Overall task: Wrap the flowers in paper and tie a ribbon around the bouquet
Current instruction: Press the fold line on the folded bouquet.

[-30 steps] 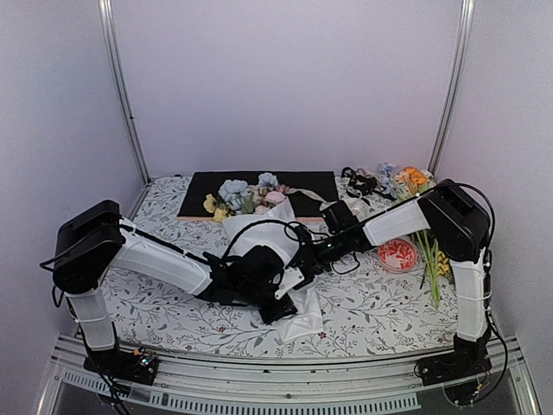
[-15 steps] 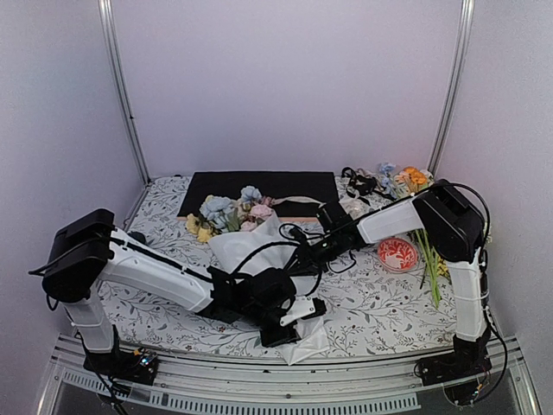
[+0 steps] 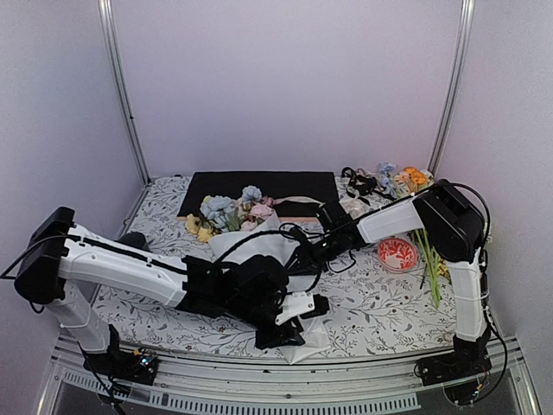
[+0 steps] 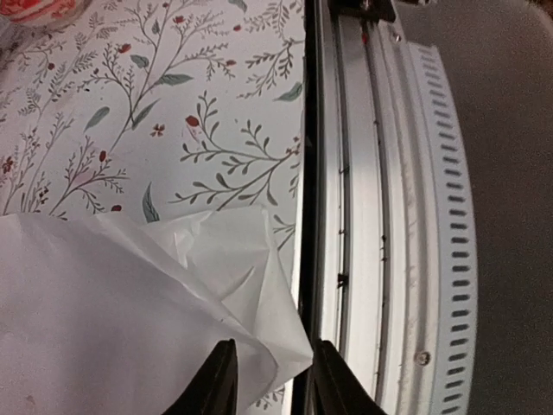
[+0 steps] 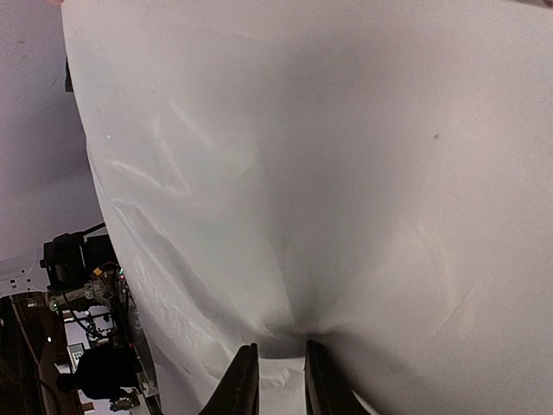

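Note:
The bouquet lies slantwise across the table: blue, pink and yellow flowers [image 3: 229, 210] stick out of the wide far end of the white paper [image 3: 255, 244]. The narrow end of the paper [image 4: 130, 303] reaches the table's front edge. There my left gripper [image 3: 298, 322] [image 4: 273, 347] stands open, the paper's pointed corner loose below its fingers. My right gripper [image 3: 298, 251] [image 5: 281, 346] is shut on the paper [image 5: 302, 173] at mid-cone, and a pucker runs up from the pinch. I cannot make out the ribbon for certain.
A black sheet [image 3: 259, 184] lies at the back. At the back right are a black ribbon [image 3: 359, 183] and orange-yellow sprigs [image 3: 413, 177], with green stems [image 3: 429, 259] on the right. A red-and-white disc [image 3: 397, 253] sits beside them. A metal rail [image 4: 371, 216] borders the table's front edge.
The bouquet slid left and toward the front edge. My left arm rose and its gripper moved over the paper's tip. The right gripper kept its pinch.

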Robot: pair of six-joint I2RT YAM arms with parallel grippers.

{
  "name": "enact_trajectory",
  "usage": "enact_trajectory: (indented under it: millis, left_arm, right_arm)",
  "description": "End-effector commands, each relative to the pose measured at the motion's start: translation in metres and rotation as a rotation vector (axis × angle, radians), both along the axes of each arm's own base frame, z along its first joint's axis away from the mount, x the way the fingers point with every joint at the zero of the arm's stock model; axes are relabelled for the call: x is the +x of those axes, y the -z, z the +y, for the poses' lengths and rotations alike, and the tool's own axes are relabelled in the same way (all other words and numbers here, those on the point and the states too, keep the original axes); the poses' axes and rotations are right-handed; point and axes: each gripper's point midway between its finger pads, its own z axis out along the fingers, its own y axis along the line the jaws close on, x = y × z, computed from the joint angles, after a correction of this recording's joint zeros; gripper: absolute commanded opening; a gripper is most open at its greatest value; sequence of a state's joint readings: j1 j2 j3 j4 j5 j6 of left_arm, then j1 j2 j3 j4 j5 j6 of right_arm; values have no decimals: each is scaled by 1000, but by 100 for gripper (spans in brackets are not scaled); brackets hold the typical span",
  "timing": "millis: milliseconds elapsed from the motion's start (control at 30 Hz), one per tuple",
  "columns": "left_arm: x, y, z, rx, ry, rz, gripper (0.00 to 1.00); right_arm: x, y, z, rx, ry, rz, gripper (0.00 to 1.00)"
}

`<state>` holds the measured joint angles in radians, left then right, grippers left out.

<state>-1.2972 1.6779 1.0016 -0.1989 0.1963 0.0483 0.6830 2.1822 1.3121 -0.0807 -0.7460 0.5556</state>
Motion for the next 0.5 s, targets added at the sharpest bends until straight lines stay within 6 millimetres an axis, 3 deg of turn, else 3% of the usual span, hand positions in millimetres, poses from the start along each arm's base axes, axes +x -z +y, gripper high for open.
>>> enact_trajectory:
  millis: [0, 133, 267, 333, 467]
  left_arm:
    - [7, -10, 5, -36, -27, 36, 20]
    - [-14, 41, 16, 145, 38, 80, 9]
    - [-19, 69, 17, 225, 67, 34, 9]
    - [-25, 78, 10, 243, 102, 35, 10]
    - [-45, 74, -10, 181, 187, 82, 16]
  right_arm:
    - [8, 33, -14, -105, 50, -16, 22]
    - [8, 34, -14, -107, 49, -15, 22]
    - [8, 37, -16, -118, 53, -18, 22]
    - [9, 39, -17, -124, 56, -18, 22]
    - [10, 42, -18, -133, 70, -14, 22]
